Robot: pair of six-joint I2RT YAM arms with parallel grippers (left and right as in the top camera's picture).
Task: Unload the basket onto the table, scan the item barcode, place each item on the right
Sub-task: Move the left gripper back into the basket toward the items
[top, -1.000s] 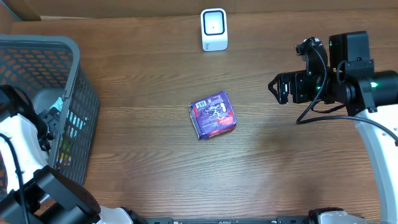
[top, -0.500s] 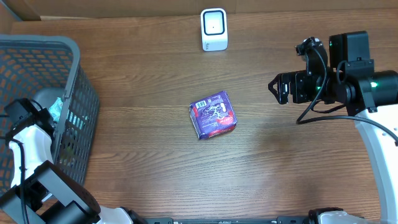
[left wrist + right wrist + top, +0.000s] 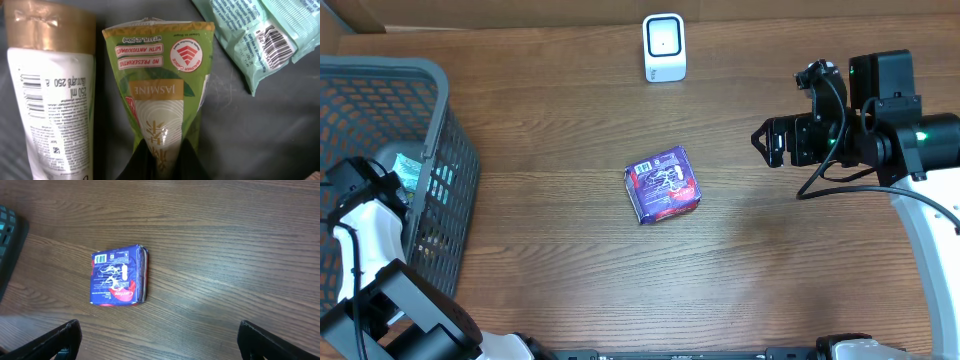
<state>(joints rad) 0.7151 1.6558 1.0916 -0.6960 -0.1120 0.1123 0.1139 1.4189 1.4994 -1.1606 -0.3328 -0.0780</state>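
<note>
In the left wrist view my left gripper (image 3: 161, 150) is shut on the narrow end of a green jasmine pouch (image 3: 160, 75) that lies on the basket floor. Overhead, the left arm (image 3: 360, 200) reaches into the grey basket (image 3: 430, 90) at the far left. A purple and red packet (image 3: 662, 184) lies flat mid-table, its barcode label facing up (image 3: 118, 275). The white scanner (image 3: 664, 47) stands at the back edge. My right gripper (image 3: 765, 143) hovers open to the right of the packet, holding nothing (image 3: 157, 335).
Beside the pouch in the basket lie a white bottle with a gold cap (image 3: 52, 100) and mint-green packets with barcodes (image 3: 255, 35). The basket's wall rises between the left arm and the wooden table (image 3: 570, 270).
The left gripper has closed from wide open onto the green pouch, and the left arm shifted a little inside the basket. The right arm and the purple packet have not moved.
</note>
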